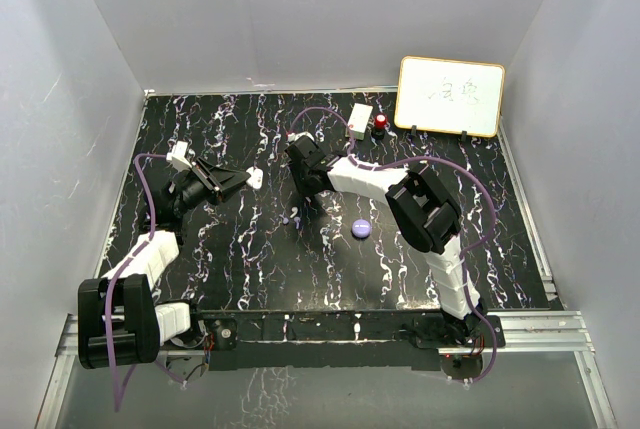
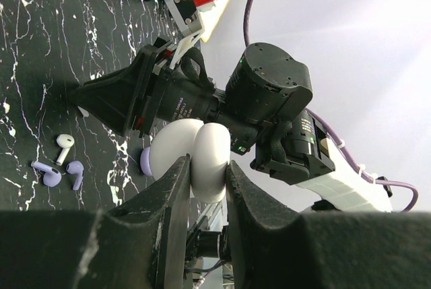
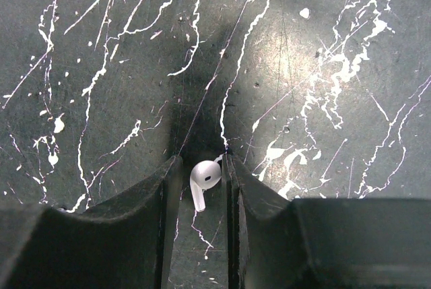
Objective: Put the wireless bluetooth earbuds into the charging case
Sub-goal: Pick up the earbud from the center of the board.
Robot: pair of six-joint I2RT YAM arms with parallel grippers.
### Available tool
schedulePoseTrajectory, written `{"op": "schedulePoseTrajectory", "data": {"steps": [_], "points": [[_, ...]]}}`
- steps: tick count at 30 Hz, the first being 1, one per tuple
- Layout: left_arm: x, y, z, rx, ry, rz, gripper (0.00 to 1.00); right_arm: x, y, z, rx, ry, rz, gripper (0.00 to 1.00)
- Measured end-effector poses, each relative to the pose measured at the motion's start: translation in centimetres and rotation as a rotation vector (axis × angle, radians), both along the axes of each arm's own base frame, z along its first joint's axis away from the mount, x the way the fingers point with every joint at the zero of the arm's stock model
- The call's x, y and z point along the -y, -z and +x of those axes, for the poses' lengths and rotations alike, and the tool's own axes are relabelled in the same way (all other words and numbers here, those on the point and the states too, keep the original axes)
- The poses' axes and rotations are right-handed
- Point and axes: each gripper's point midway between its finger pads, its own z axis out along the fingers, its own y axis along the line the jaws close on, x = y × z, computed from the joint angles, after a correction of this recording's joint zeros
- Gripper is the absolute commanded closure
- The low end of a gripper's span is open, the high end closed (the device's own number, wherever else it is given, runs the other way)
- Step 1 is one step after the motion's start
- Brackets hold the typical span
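**Right claw is open around a bud, left claw has the case: time to grip the bud and bring the two together.**

The right claw (image 3: 201, 159), bottom centre of its wrist view, is open around the white earbud (image 3: 205, 176), stem pointing down-frame. Its shadow falls well up-frame on the bench (image 3: 101, 67), but I judge it not yet lifted. The left claw (image 2: 209, 162), low centre of its own view, is clamped on the white charging case (image 2: 176, 144), which shows two rounded lobes, likely its halves hinged apart. Further out, at the left edge of that view, a spare white earbud (image 2: 64, 141) and two purple earbuds (image 2: 47, 171) lie loose. A purple case (image 1: 361, 229) sits mid-frame in the top view. To do this well, steady the case with its mouth towards the bud and line the stem up with its well. Ease in slowly and release only once it is seated.
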Motion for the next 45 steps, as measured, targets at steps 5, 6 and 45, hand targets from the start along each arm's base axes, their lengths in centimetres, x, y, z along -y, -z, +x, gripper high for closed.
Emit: {"op": "schedulePoseTrajectory", "data": {"steps": [5, 6, 45], "points": [[0.0, 0.0, 0.0, 0.0, 0.001, 0.0, 1.0, 0.0, 0.0, 0.0, 0.001, 0.01, -0.001, 0.71], [0.0, 0.0, 0.0, 0.0, 0.002, 0.0, 1.0, 0.0, 0.0, 0.0, 0.001, 0.011, -0.001, 0.71], [2.5, 1.5, -0.2, -0.037, 0.039, 0.015, 1.0, 3.3, -9.8, -0.7, 0.084, 0.026, 0.447, 0.91]]}}
